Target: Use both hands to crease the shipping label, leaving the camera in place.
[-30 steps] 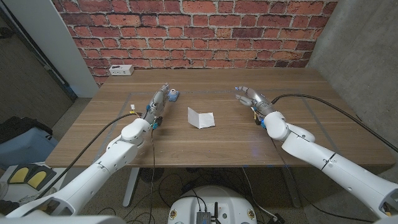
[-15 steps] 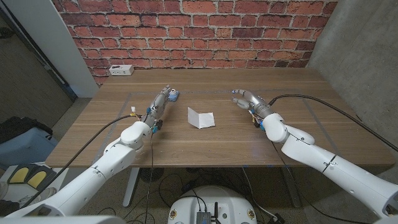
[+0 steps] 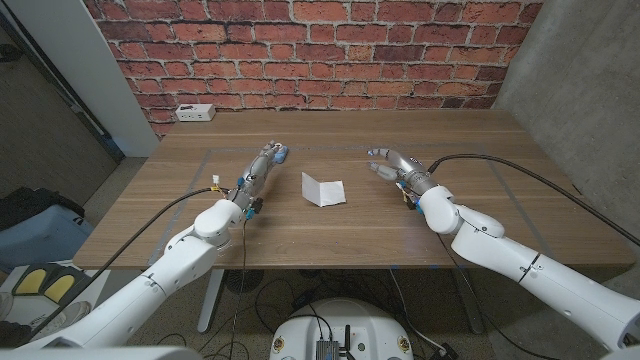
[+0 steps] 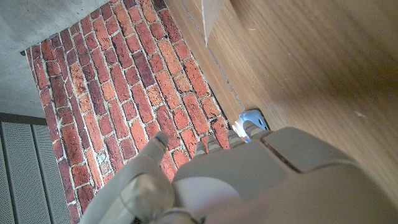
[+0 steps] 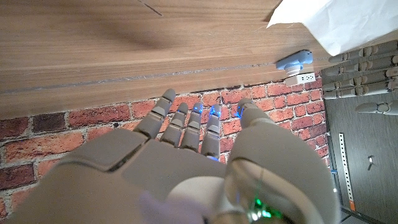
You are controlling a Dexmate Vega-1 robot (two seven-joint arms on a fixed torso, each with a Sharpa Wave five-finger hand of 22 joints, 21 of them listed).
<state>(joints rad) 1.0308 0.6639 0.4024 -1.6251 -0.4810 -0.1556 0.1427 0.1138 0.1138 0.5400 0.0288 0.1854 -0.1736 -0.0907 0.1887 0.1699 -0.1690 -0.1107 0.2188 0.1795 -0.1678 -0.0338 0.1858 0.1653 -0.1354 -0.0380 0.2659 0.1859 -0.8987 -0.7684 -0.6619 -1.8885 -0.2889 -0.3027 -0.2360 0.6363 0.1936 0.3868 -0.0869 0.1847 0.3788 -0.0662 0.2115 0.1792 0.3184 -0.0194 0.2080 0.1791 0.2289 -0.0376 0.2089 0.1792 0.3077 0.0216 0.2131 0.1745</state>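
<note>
Both robot hands have edged inward toward the shipping label [image 3: 323, 189] over the last second, the right robot hand [image 3: 392, 162] more than the left robot hand [image 3: 263, 165]. Each is empty with fingers apart, still well short of the label, which lies half-folded mid-tabletop [image 3: 350, 225] between them. Just beyond the left fingertips sits the small blue camera [image 3: 283, 153].

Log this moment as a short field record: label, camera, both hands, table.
label: white shipping label, already partly folded, lying mid-table between the hands
camera: small blue camera at the left robot hand's fingertips; contact unclear
left robot hand: open, holding nothing, left of the label
right robot hand: open, fingers spread, right of the label, apart from it
table: wooden table
</note>
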